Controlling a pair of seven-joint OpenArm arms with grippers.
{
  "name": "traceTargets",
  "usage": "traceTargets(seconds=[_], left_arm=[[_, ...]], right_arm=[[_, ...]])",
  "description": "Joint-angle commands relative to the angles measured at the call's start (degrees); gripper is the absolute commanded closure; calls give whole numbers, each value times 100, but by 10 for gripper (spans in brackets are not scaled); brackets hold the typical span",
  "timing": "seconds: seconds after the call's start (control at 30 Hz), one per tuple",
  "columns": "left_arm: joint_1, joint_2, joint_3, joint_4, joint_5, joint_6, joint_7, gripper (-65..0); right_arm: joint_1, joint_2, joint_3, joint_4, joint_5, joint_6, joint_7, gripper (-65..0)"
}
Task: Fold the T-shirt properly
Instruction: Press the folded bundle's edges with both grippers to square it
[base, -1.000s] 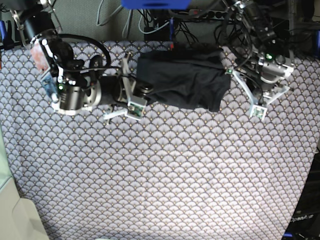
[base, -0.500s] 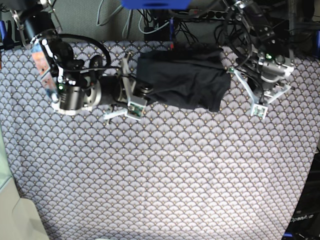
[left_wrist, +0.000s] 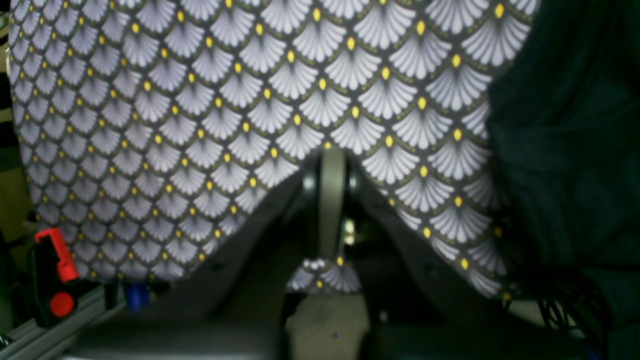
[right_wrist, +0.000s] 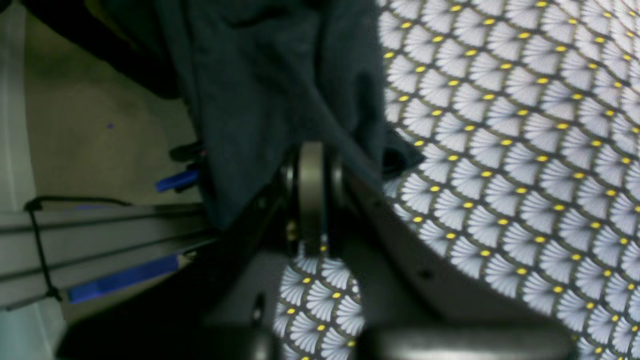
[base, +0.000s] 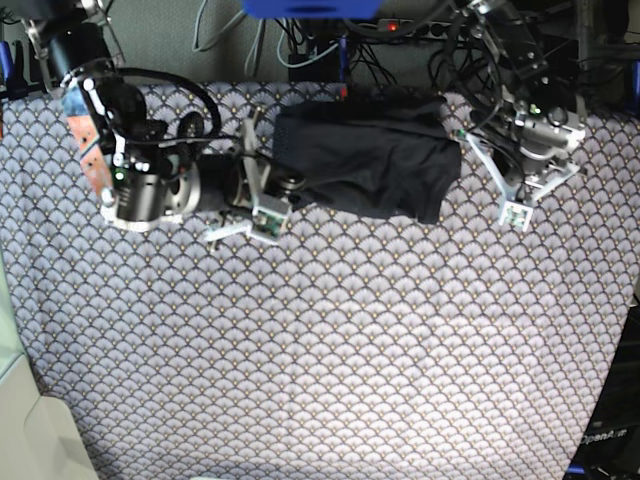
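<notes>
The near part of the bench, draped in a white-and-brown scallop-patterned cloth with small yellow dots, carries nothing but that cloth. Both arms and the garment lie along the far edge.

On the base view's left, the right claw is held high over the cloth, its jaws drawn fully together. The right wrist view shows its pale central finger with dark fabric just beyond and to its left, a fold crossing right over the finger's tip; whether any fabric is pinched there cannot be told. In the base view this claw appears just beside the garment's left edge.

The plain dark charcoal-black T-shirt of soft matte fabric lies bunched and partly folded at the far middle of the bench, between the two arms. Its long axis runs left to right along the far edge, the right end dropping into a lower corner that points toward the near side. Its far edge reaches the cloth's far border.

On the base view's right, the left claw is closed tight on nothing, just beside the garment's right end and apart from it. In the left wrist view the shirt fills the right side, clear of the finger.
</notes>
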Motion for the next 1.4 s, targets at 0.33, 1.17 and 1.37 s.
traceTargets(seconds=[0.33,1.17,1.37], left_arm=[[-37,-23,8,70,-16,12,-57,0],[-90,-23,52,-361,537,12,-66,0],[-81,-23,52,-361,537,12,-66,0]], right_arm=[[53,33,194,88,82,38,90,0],[9,24,177,70,82,38,90,0],[-79,7,168,70,-156,38,125,0]])
